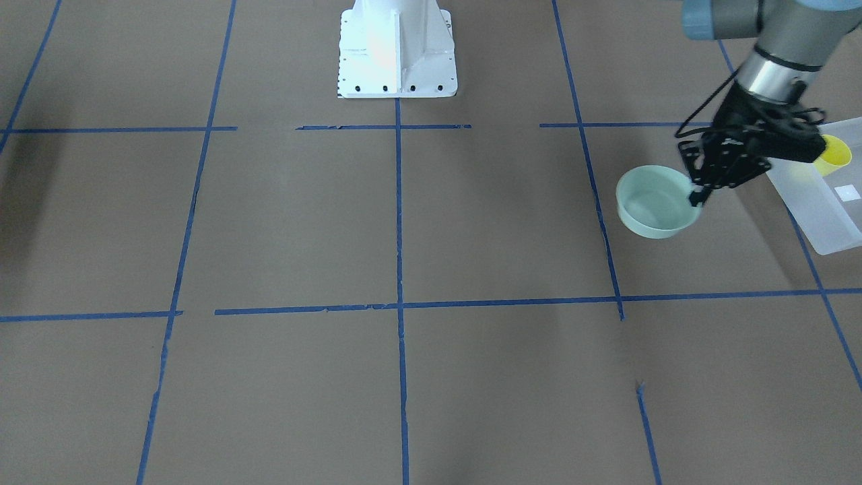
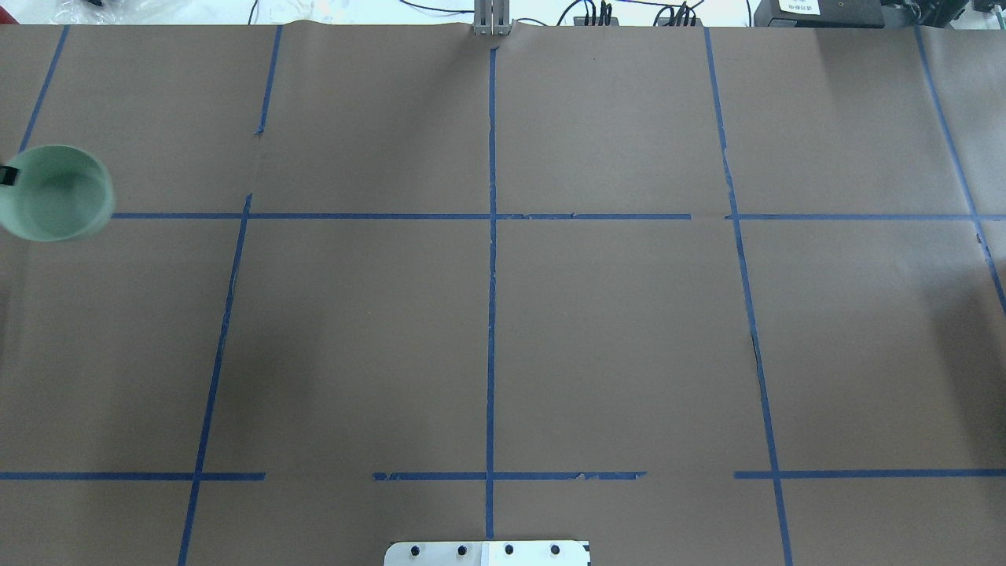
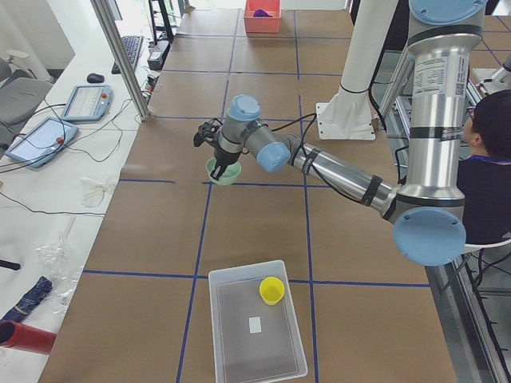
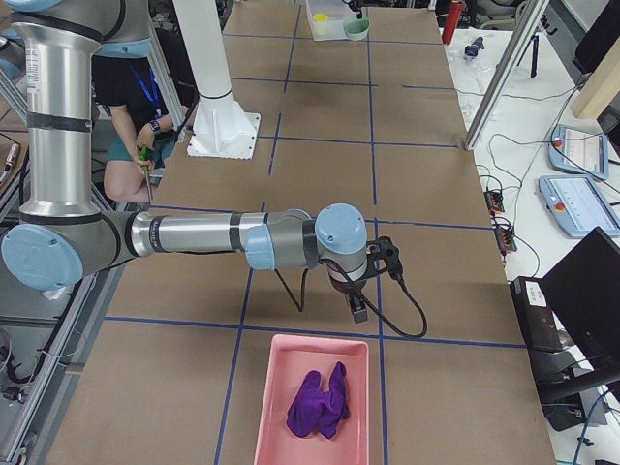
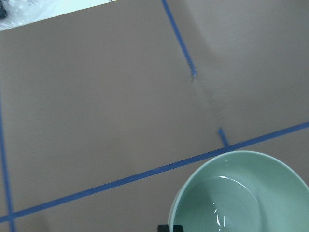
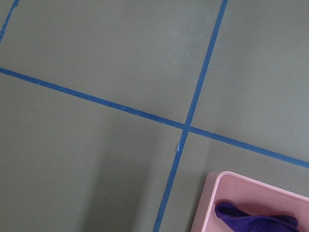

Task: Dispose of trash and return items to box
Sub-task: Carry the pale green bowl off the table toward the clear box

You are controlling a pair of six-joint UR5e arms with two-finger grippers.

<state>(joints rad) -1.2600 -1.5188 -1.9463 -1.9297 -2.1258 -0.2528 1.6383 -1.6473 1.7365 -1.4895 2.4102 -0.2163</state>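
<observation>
The pale mint-green bowl [image 1: 654, 203] is to the side of the box [image 1: 817, 202], apart from it. My left gripper [image 1: 696, 195] is shut on the bowl's rim on the side nearest the box. The bowl is held clear of the table. The bowl also shows at the left edge of the overhead view [image 2: 55, 192] and in the left wrist view [image 5: 239, 198]. The yellow cup [image 1: 836, 154] lies inside the frosted-white box [image 3: 257, 331]. My right gripper [image 4: 358, 312] hangs low over the table near a pink tray; I cannot tell whether it is open.
A pink tray [image 4: 315, 397] holding a purple cloth [image 4: 318, 402] stands at the table's right end. The white robot base [image 1: 397, 50] is at the table's rear middle. Blue tape lines cross the brown table. A person sits behind the robot [image 3: 487, 159].
</observation>
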